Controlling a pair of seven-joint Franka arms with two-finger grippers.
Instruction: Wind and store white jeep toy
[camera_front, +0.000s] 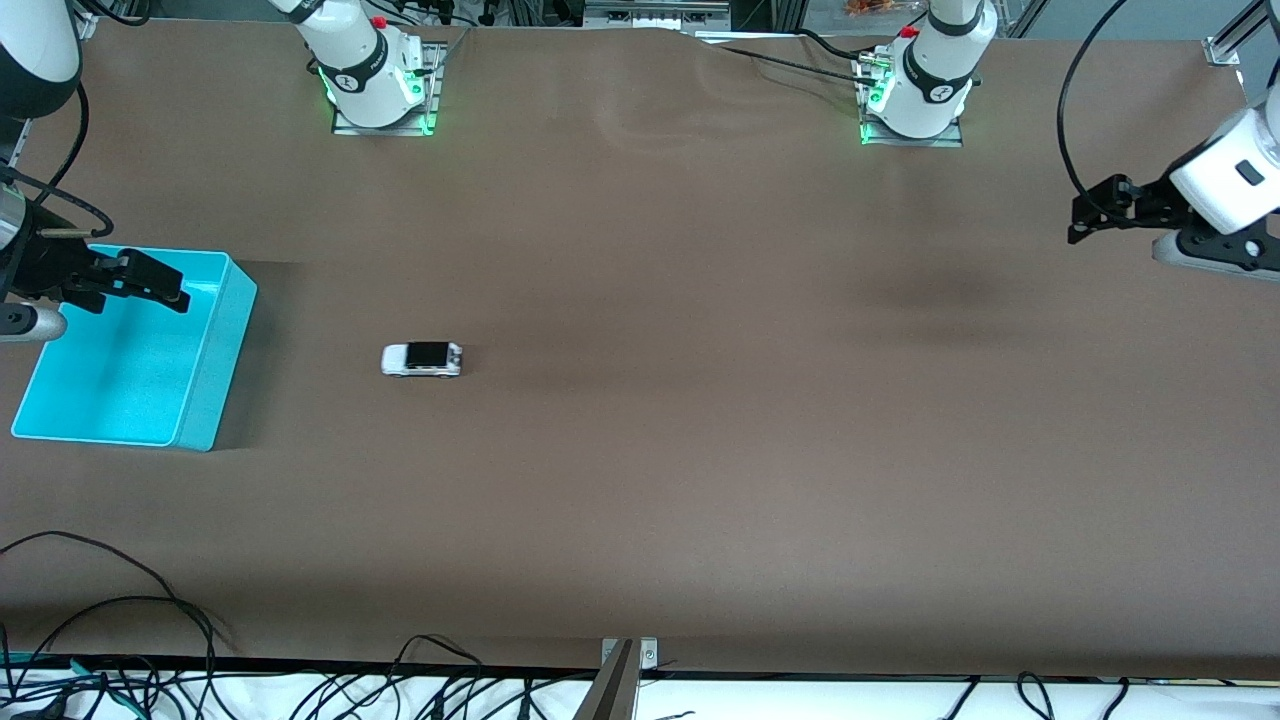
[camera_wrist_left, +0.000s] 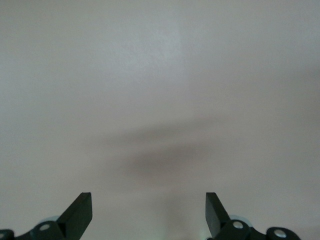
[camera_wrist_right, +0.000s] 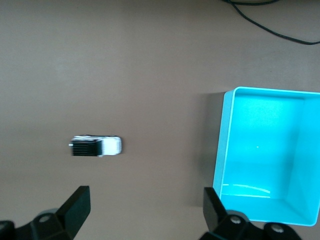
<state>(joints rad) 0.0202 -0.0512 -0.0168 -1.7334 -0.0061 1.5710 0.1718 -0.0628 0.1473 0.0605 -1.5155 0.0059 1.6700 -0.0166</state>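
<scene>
We see the small white plastic jeep toy with a black roof (camera_front: 422, 359) (camera_wrist_right: 96, 146) resting on the brown table (camera_front: 700, 450), well apart from the open turquoise plastic bin (camera_front: 215, 380) (camera_wrist_right: 223, 150) at the right arm's end; its long axis runs along the table's length; the right gripper (camera_front: 150, 282) (camera_wrist_right: 145, 210), fingers spread wide and holding nothing, hangs over the table beside that bin and is the nearer of the 2; the left gripper (camera_front: 1095, 215) (camera_wrist_left: 149, 212), likewise wide and holding nothing, waits over the left arm's end.

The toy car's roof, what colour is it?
Black, on a white body; the white jeep toy shows it best in the front view.
</scene>
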